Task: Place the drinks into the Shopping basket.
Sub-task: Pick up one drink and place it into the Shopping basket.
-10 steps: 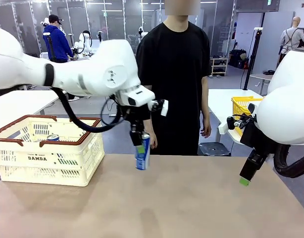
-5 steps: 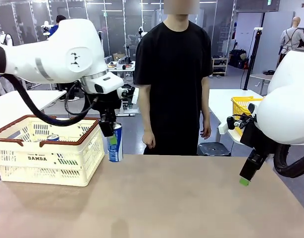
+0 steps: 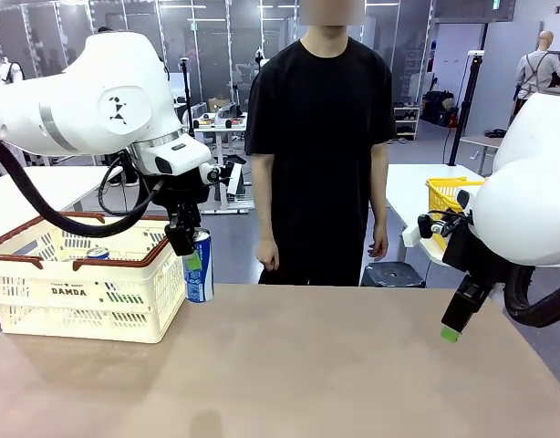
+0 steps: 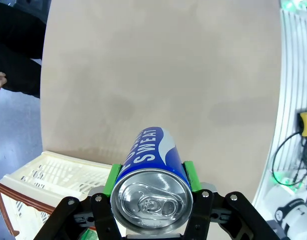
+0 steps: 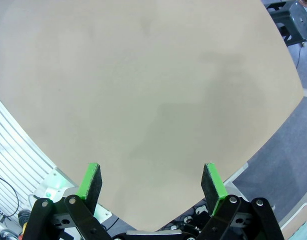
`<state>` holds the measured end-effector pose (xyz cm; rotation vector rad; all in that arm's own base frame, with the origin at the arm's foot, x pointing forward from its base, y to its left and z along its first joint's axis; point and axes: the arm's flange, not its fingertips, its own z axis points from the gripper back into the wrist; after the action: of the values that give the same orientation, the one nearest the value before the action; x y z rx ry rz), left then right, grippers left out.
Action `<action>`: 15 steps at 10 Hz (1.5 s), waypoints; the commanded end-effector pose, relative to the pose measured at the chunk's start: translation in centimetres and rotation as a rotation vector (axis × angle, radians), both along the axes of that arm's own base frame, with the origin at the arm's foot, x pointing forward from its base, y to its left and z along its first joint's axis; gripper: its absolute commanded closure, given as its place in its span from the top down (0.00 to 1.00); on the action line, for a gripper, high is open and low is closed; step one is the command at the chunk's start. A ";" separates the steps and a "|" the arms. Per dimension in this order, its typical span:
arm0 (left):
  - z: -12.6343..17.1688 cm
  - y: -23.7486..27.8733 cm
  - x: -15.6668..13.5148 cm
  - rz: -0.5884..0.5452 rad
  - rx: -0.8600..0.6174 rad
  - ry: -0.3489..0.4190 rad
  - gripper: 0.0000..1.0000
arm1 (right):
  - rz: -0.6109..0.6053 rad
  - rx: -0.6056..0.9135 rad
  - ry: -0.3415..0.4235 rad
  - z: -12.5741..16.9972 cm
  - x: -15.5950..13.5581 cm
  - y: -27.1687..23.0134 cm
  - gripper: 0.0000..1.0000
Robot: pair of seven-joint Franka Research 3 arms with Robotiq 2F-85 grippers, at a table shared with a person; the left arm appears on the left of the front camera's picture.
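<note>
Shopping basket on tan table

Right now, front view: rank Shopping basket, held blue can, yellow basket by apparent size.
1. Shopping basket, largest.
2. Yellow basket, partly hidden by the right arm and farther back, so its rank is unsure.
3. Blue can in the left gripper.

Basket at the table's left end, one can inside. Just right of the basket, off the table, a second can in the left gripper. Far right of the basket, the right gripper. Behind the table, right of the basket, a person.
</note>
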<state>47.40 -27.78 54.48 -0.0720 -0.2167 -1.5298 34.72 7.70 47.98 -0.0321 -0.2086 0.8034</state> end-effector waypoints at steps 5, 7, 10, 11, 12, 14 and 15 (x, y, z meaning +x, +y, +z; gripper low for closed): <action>0.6 0.1 1.2 0.026 0.000 -0.031 0.58 | -0.003 -0.007 0.005 0.2 0.2 0.1 1.00; 4.3 4.7 4.9 0.225 -0.041 -0.150 0.58 | -0.003 -0.007 0.005 0.2 0.2 0.1 1.00; 6.5 12.0 9.8 0.458 -0.006 -0.157 0.58 | -0.003 -0.007 0.005 0.2 0.2 0.1 1.00; 7.0 14.3 11.5 0.482 -0.093 -0.078 0.58 | -0.003 -0.007 0.005 0.2 0.2 0.1 1.00; 7.1 16.2 13.0 0.594 0.000 -0.120 0.58 | -0.003 -0.007 0.005 0.2 0.2 0.1 1.00; 5.6 19.4 15.8 0.708 -0.057 -0.113 0.58 | -0.003 -0.007 0.005 0.2 0.2 0.1 1.00; 4.4 20.5 16.6 0.724 -0.080 -0.087 0.58 | -0.003 -0.007 0.005 0.2 0.2 0.1 1.00</action>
<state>63.18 -6.87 58.38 0.0534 -0.3144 -0.8394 34.72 7.70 48.00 -0.0319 -0.2078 0.8036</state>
